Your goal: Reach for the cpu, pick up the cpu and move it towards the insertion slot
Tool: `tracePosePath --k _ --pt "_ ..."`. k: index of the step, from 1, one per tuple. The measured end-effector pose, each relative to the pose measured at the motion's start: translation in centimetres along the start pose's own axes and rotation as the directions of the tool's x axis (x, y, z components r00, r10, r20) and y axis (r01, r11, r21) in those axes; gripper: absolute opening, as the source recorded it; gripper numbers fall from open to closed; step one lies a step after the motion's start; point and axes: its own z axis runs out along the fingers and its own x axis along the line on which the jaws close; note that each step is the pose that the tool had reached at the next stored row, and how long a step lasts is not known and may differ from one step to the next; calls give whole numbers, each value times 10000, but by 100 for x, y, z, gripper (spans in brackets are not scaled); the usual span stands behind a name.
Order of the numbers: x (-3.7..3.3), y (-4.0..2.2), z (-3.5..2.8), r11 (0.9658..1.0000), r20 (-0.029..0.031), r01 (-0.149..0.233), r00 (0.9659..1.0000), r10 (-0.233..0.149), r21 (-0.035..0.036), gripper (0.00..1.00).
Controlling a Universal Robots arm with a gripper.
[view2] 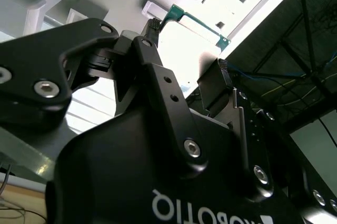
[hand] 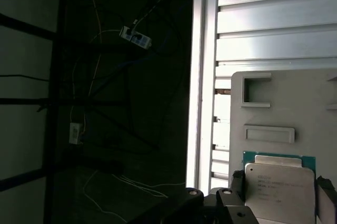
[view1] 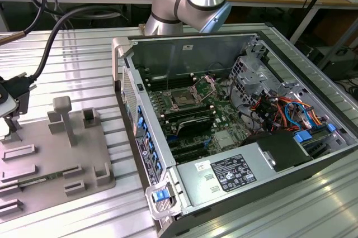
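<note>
In the first wrist view the cpu [hand: 276,184], a flat square with a silvery top and a green rim, lies between my gripper's [hand: 279,188] two dark fingers [hand: 236,183], which press on its opposite edges. The second wrist view shows the gripper [view2: 187,50] from above, with the cpu's green edge [view2: 196,20] between the fingertips. In the exterior view the gripper [view1: 10,119] hangs over the far-left end of the grey tray [view1: 56,160]. The insertion slot [view1: 183,98] sits on the motherboard inside the open computer case, well off to the exterior view's right of the gripper.
The open computer case [view1: 235,137] holds cables, memory slots and a power supply [view1: 232,172]. Upright grey blocks [view1: 62,116] rise from the tray. A thick black cable [view1: 61,37] runs to the gripper. Ribbed metal table [view1: 67,59] lies underneath.
</note>
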Motion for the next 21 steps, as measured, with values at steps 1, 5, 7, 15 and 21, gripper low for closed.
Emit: tracePosePath --k 1,5,7,15,21 --pt "0 0 -5 10000 -1 1 10000 -1 1 55" --pt "1 0 -21 10000 -5 0 10000 0 1 55" --pt "1 1 -29 10000 -3 0 10000 0 0 55" --pt "-1 2 -58 10000 -11 0 10000 0 -1 55" --pt "-3 2 -88 10000 -21 0 10000 0 0 55"
